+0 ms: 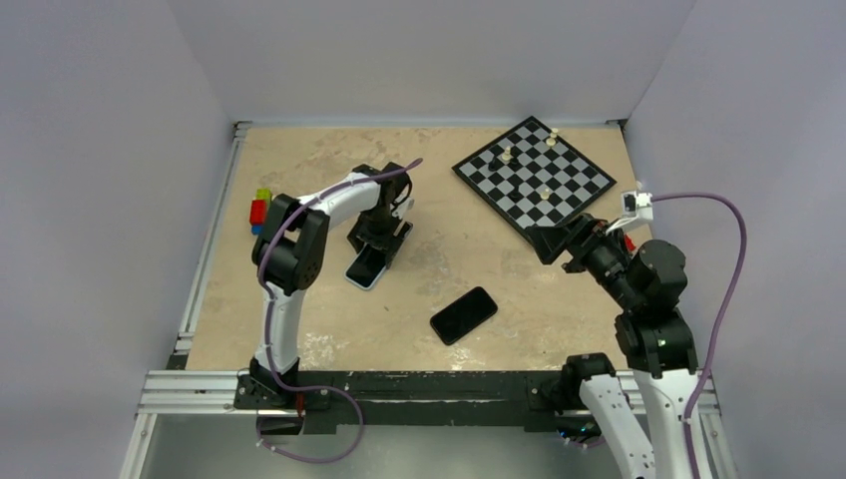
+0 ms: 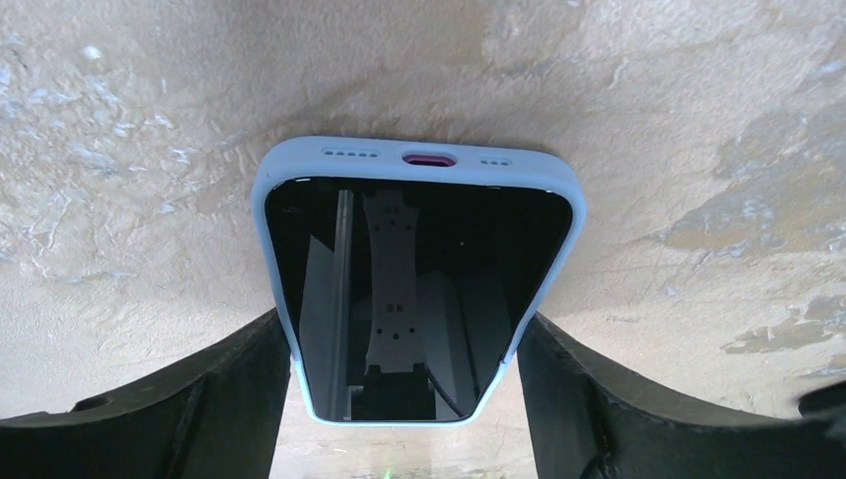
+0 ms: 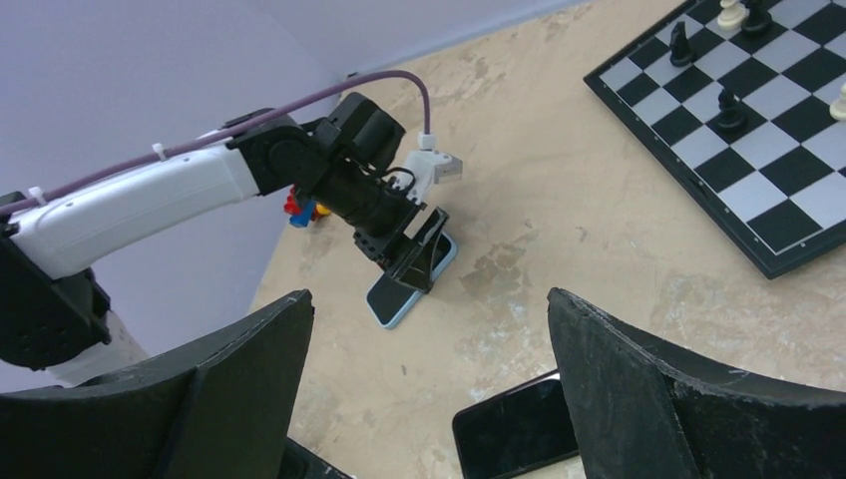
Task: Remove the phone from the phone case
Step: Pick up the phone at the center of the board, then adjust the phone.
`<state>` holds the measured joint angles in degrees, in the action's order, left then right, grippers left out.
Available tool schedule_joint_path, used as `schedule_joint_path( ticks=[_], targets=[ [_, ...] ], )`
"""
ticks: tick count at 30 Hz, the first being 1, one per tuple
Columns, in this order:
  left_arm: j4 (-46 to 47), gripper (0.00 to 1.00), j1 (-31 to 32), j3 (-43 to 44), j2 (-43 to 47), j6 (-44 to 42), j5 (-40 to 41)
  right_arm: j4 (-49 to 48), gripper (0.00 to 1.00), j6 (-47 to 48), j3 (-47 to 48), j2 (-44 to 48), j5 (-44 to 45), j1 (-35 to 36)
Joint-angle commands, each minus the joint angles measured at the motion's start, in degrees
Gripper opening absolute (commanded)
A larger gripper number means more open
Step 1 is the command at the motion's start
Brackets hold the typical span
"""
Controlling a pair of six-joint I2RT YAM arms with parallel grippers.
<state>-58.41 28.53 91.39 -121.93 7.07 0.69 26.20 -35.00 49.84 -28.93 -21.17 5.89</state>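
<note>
Beige counter (image 1: 299,165) — nearest, a bare black phone (image 1: 464,314) lies before the chessboard (image 1: 534,175). Left of it the phone (image 2: 419,259) sits in its blue phone case (image 2: 439,158), left claw (image 2: 404,329) astride it — whether gripping, I cannot tell; right claw (image 3: 431,304) gapes empty at the chessboard's near corner.

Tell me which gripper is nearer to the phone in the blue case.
Left. The left gripper straddles the cased phone, one finger at each long side. The right gripper hangs open by the chessboard, far to the phone's right.
</note>
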Motion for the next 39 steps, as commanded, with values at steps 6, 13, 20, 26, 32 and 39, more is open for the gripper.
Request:
schedule_joint_path(
  ticks=[6,13,20,26,32,39],
  targets=[
    [2.2,0.07,1.2,-1.0,4.0,0.8,-8.0,0.9,0.91,0.3,-2.8,-3.8,4.4,2.5],
    [7.0,0.00,1.0,-5.4,16.2,4.7,-14.2,-4.9,0.91,-2.5,-6.6,-11.2,15.1,15.8],
    [13.8,0.00,-3.3,-11.6,29.2,12.2,-21.6,-16.2,0.88,-5.5,-7.1,-22.7,28.6,33.1],
    [28.7,0.00,-7.6,-21.4,39.1,26.1,-33.4,-33.8,0.85,-5.4,-8.4,-30.7,40.8,47.3],
    [42.7,0.00,-9.0,-29.8,41.6,39.2,-41.1,-45.7,0.87,-3.7,-6.6,-41.6,45.4,54.5],
    [57.1,0.00,-9.8,-38.9,43.3,51.4,-44.8,-50.3,0.83,-5.9,-5.3,-49.2,51.2,58.3]
  ],
)
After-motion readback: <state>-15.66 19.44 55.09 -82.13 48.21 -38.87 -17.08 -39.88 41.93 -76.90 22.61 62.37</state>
